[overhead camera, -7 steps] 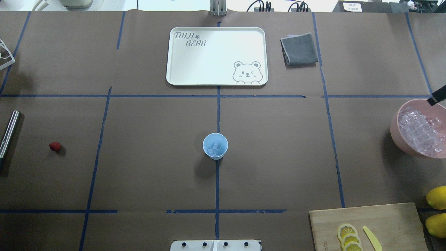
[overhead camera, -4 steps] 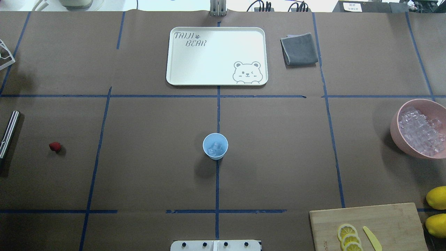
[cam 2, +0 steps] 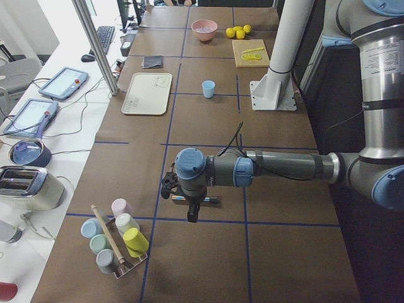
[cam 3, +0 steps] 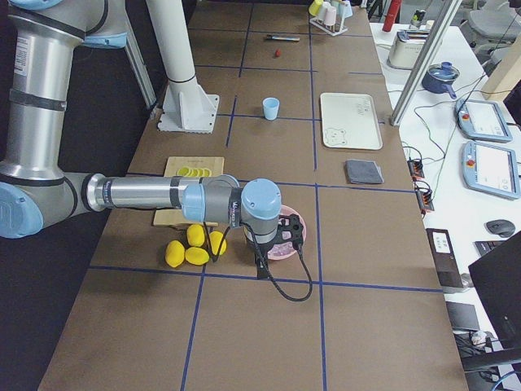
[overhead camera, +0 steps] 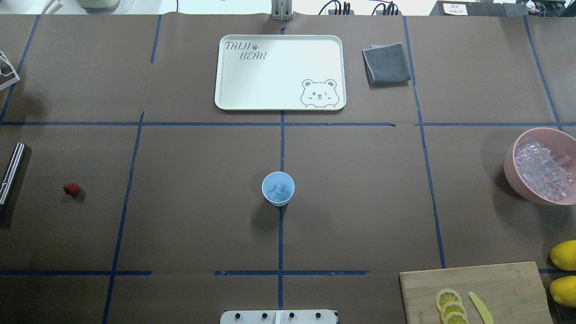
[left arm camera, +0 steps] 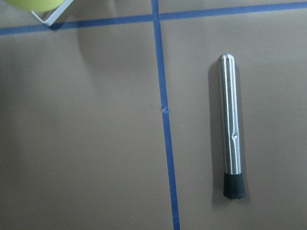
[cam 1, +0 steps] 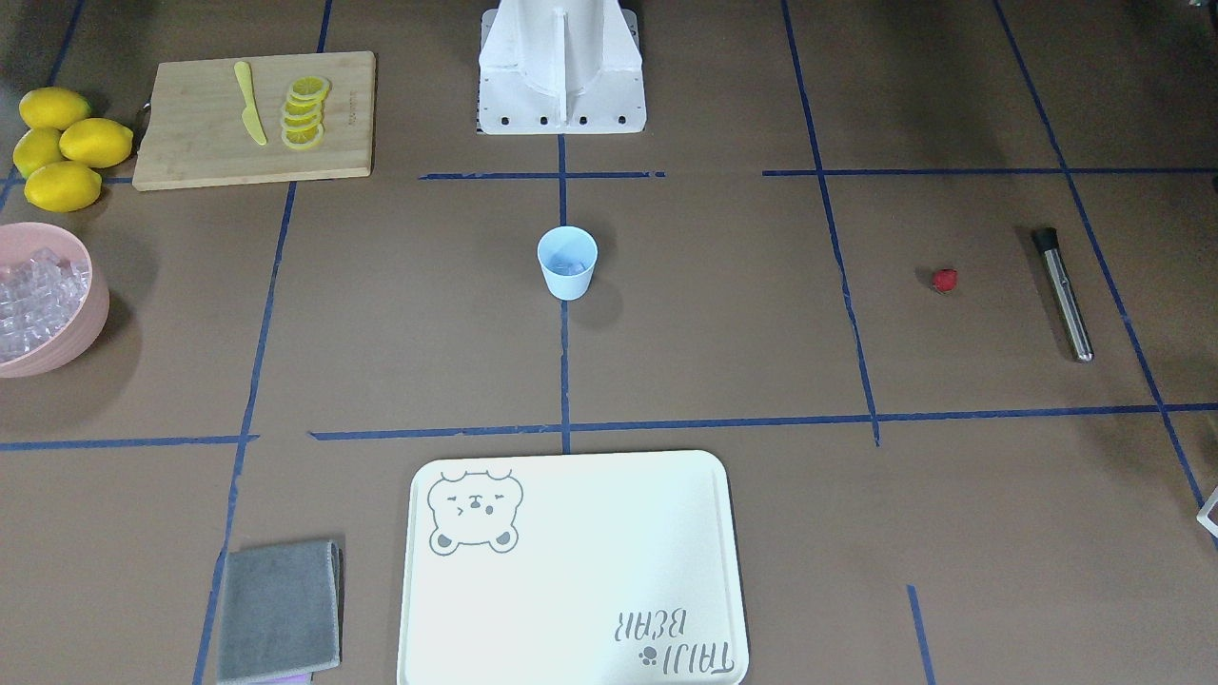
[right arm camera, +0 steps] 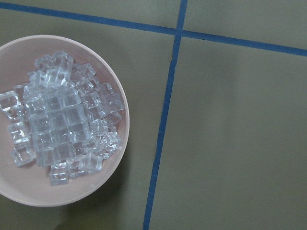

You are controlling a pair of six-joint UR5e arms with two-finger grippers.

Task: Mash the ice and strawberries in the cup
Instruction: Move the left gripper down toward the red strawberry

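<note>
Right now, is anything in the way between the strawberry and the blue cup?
Nothing I can see. Only flat blue tape lines cross the brown table between the strawberry and the cup, which already holds ice.

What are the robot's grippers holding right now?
Nothing: left gripper and right gripper are both empty, though they show only from afar and I cannot tell whether they are open. The muddler, strawberry and cup sit untouched.

Both arms are smooth silver-grey tubes linked by thick round joints with light blue caps [cam 2: 189, 163]. A thin black cable [cam 3: 295, 299] trails in a loop from the right arm [cam 3: 146, 193], and another runs along the left arm [cam 2: 284, 167]. The left gripper [cam 2: 191, 218] and right gripper [cam 3: 260, 270] are black. The white column [cam 1: 559, 48] has a flat base plate [cam 1: 495, 114] with four dark bolts.
</note>
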